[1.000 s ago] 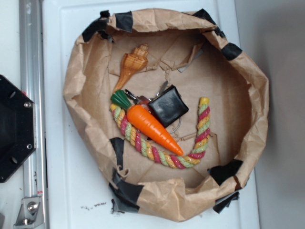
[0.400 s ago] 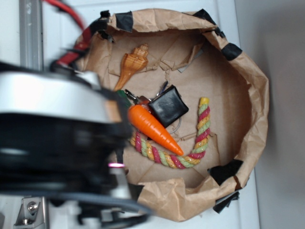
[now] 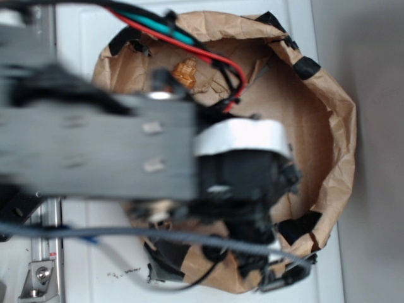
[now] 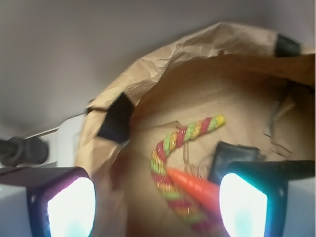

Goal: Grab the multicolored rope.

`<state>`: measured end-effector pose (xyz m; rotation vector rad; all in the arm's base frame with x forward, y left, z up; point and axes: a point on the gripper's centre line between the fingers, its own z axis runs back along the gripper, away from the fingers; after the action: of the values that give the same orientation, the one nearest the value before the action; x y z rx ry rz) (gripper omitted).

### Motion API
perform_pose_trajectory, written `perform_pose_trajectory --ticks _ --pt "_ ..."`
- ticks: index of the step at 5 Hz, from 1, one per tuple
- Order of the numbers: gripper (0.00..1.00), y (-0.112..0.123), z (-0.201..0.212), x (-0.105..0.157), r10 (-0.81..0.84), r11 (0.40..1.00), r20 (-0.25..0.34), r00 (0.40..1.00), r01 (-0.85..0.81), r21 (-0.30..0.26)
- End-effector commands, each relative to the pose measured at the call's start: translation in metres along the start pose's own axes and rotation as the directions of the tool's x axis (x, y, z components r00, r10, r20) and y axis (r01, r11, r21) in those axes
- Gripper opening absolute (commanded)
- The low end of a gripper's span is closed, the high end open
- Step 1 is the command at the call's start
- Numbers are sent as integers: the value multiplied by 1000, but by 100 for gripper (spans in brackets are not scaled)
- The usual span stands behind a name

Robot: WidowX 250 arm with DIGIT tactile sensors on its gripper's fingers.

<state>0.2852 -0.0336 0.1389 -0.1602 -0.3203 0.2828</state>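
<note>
Your multicolored rope (image 4: 170,148) lies on the floor of the brown paper bag (image 3: 328,113), but only the wrist view shows it. It curves from a yellow-tipped end at about 2 o'clock of the bag floor down toward 6 o'clock, where its lower part runs out of frame. The orange carrot (image 4: 195,186) lies across the rope's lower stretch, touching it. A dark block (image 4: 234,154) sits just beside the carrot at 3 o'clock; its outline is soft and its lower part is hidden behind the right finger.

In the exterior view the blurred arm (image 3: 126,148) covers the bag's centre, so you see neither rope nor carrot there. Only the tip of a tan shell-shaped toy (image 3: 187,68) shows at 12 o'clock, with red and teal cables crossing nearby.

The gripper (image 4: 157,200) hangs above the bag with its two lit fingers (image 4: 71,207) spread wide, gripping nothing and clear of the rope.

Against the frame a second ago, when the bag's contents lay mostly exposed and the arm was in view at the left, the arm has swung further in over the bag.
</note>
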Motion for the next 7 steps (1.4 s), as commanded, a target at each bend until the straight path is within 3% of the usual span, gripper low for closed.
perform_pose_trajectory --ticks 1,2,3,4,5,6,7 --pt "100 48 -25 19 -23 999 26 999 22 33" --pt "100 41 -46 15 -31 999 -18 999 31 12" --pt "100 10 -74 4 -91 996 -67 994 91 -9" --pt "100 -15 -88 -7 -153 988 -80 985 151 -27" --pt "100 -26 -101 -24 -176 984 -133 975 170 -60" --pt "100 -23 -116 -40 -192 980 -193 962 177 -92" --pt "100 -18 -121 -43 -225 973 -217 950 208 -98"
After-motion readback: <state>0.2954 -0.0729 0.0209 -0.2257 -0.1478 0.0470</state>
